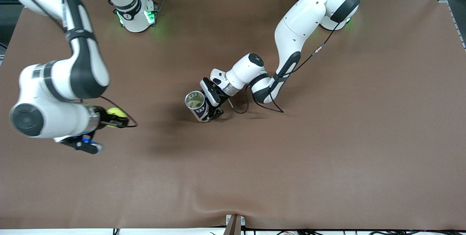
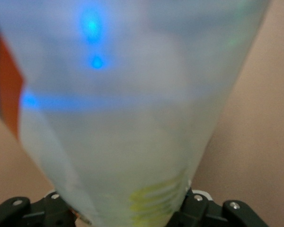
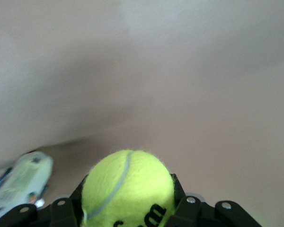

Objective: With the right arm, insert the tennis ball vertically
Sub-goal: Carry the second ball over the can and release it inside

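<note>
right gripper (image 1: 115, 118): jaws pinching the tennis ball (image 1: 115, 112), up in the air over the brown table (image 1: 327, 155) toward the right arm's end. The right wrist view shows the ball (image 3: 127, 189) seated between the fingers (image 3: 184, 210).

left gripper (image 1: 213, 108): jaws clamped on the ball can (image 1: 197, 106) low on its body, near mid-table. The left wrist view shows the can (image 2: 132, 104) filling the frame between the fingers (image 2: 194, 208).

can pose: standing on the table, mouth up and open, tipped a little in the front view. We read the left arm's hold as a brace, so the can stays put for a drop from above.

ball vs can: well apart. The ball is not yet over the mouth.

step, our read: carry the ball across, centre it above the rim, then lower straight down.

obstructions: bare table between ball and can, nothing on it. The left gripper and its cable (image 1: 240, 109) sit beside the can on the left arm's end, so the right gripper's side of approach looks free.

risk, our guess: an off-centre ball catches the rim and the can tips in the hold.
</note>
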Action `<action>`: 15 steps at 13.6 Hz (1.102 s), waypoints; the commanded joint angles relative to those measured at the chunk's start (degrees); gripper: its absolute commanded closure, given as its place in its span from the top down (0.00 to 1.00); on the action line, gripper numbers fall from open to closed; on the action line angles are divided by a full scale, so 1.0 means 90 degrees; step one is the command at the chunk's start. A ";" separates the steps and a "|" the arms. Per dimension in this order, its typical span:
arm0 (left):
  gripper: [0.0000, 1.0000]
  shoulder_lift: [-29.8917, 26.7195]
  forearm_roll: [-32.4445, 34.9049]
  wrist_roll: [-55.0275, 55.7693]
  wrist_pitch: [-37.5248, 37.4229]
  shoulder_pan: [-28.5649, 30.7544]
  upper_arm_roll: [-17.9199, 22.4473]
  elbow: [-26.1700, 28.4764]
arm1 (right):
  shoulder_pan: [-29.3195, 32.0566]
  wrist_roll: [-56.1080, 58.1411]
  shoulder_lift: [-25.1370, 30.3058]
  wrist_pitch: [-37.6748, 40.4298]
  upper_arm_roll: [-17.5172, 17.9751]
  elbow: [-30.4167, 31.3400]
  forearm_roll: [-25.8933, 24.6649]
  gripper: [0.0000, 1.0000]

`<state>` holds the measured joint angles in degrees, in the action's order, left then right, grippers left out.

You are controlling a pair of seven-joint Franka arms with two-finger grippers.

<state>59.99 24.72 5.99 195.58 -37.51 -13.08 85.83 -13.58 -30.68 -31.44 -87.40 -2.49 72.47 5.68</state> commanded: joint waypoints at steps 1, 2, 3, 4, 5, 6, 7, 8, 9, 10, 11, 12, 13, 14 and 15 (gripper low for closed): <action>0.77 -0.0074 0.0046 -0.0050 0.0017 0.0057 0.0027 0.0200 | -0.0598 -0.0905 -0.0071 0.0131 -0.0055 -0.0298 0.0218 0.06; 0.77 -0.0093 0.0046 -0.0050 0.0008 0.0067 0.0027 0.0210 | -0.0842 -0.1208 -0.0080 0.0092 -0.0055 -0.0308 0.0219 0.06; 0.77 -0.0094 0.0046 -0.0050 0.0017 0.0057 0.0027 0.0190 | -0.1038 -0.1530 -0.0090 0.0063 -0.0055 -0.0308 0.0248 0.06; 0.77 -0.0094 0.0037 -0.0050 0.0008 0.0047 0.0027 0.0171 | -0.1233 -0.1746 -0.0119 0.0014 -0.0065 -0.0308 0.0277 0.06; 0.77 -0.0094 0.0037 -0.0050 0.0008 0.0037 0.0027 0.0161 | -0.1419 -0.1951 -0.0129 -0.0054 -0.0065 -0.0308 0.0325 0.06; 0.77 -0.0094 0.0037 -0.0050 0.0008 0.0047 0.0027 0.0171 | -0.1556 -0.2175 -0.0139 -0.0113 -0.0065 -0.0308 0.0384 0.06; 0.77 -0.0103 0.0046 -0.0050 0.0017 0.0047 0.0027 0.0190 | -0.1703 -0.2351 -0.0149 -0.0181 -0.0065 -0.0298 0.0452 0.06; 0.77 -0.0094 0.0046 -0.0050 0.0008 0.0047 0.0027 0.0200 | -0.1820 -0.2460 -0.0158 -0.0269 -0.0075 -0.0289 0.0521 0.06; 0.77 -0.0094 0.0046 -0.0050 0.0008 0.0047 0.0027 0.0181 | -0.1957 -0.2606 -0.0197 -0.0328 -0.0075 -0.0279 0.0560 0.06; 0.77 -0.0094 0.0027 -0.0050 0.0008 0.0028 0.0027 0.0161 | -0.1987 -0.2626 -0.0207 -0.0338 -0.0075 -0.0259 0.0609 0.07; 0.77 -0.0094 0.0037 -0.0050 0.0008 0.0047 0.0027 0.0161 | -0.2016 -0.2636 -0.0256 -0.0338 -0.0065 -0.0259 0.0629 0.07; 0.77 -0.0103 0.0037 -0.0050 0.0008 0.0047 0.0027 0.0161 | -0.2065 -0.2627 -0.0276 -0.0348 -0.0065 -0.0240 0.0629 0.08; 0.77 -0.0103 0.0037 -0.0050 0.0008 0.0037 0.0027 0.0151 | -0.2075 -0.2636 -0.0305 -0.0416 -0.0075 -0.0240 0.0648 0.08; 0.77 -0.0103 0.0037 -0.0050 0.0008 0.0037 0.0027 0.0151 | -0.2075 -0.2636 -0.0315 -0.0484 -0.0065 -0.0230 0.0648 0.08; 0.77 -0.0103 0.0046 -0.0050 0.0017 0.0047 0.0027 0.0151 | -0.2085 -0.2636 -0.0363 -0.0514 -0.0065 -0.0220 0.0648 0.08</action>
<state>60.00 24.72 5.93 195.72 -37.49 -13.09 85.88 -31.87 -53.54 -33.86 -91.82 -2.45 71.45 10.13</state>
